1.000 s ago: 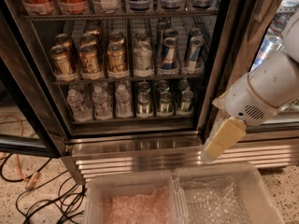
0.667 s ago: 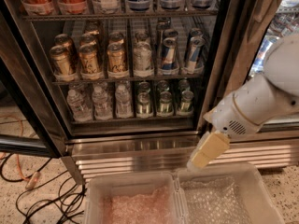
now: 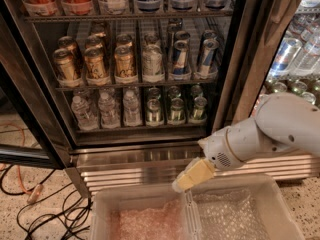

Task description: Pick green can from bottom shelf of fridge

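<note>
The fridge stands with its door swung open at the left. On the bottom shelf, three short green cans stand in the front row at the right: one, one and one, with more behind them. My gripper, with yellowish tips on a white arm, hangs low in front of the base grille. It is below and slightly right of the green cans, outside the fridge, and holds nothing that I can see.
Clear water bottles fill the left of the bottom shelf. Gold-brown cans and blue-silver cans are on the rack above. A two-part plastic bin lies below the gripper. Cables lie on the floor at left.
The arm has swung left and down, carrying my gripper from the fridge's right edge to the front of the base grille above the bin.
</note>
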Available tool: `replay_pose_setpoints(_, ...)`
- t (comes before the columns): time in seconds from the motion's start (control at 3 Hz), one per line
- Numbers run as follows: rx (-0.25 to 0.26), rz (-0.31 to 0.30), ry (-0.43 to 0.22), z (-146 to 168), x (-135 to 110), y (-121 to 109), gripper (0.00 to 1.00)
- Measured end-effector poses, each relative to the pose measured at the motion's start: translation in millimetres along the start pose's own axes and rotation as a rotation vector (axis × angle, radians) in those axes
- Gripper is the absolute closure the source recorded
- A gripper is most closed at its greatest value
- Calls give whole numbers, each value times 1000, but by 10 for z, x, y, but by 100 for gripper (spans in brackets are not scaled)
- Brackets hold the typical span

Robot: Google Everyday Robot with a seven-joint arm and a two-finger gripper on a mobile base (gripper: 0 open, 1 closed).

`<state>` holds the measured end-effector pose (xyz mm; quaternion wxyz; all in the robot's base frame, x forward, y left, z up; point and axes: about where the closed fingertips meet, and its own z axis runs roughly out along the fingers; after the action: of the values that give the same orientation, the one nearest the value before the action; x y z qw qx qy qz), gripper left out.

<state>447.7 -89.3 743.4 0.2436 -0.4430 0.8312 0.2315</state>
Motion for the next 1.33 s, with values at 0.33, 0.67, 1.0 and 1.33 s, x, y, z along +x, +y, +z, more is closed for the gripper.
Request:
replay_pose_setpoints(0.33,29,45,-110,337,-148,-140,0)
replay_pose_setpoints(0.67,29,45,-110,338,-148,-140,0)
replay_pose_setpoints(1.0,-12,60,-130,482,-148,-102,0)
replay_pose_setpoints(1.33,-59,86,-154,779,-130,-82,0)
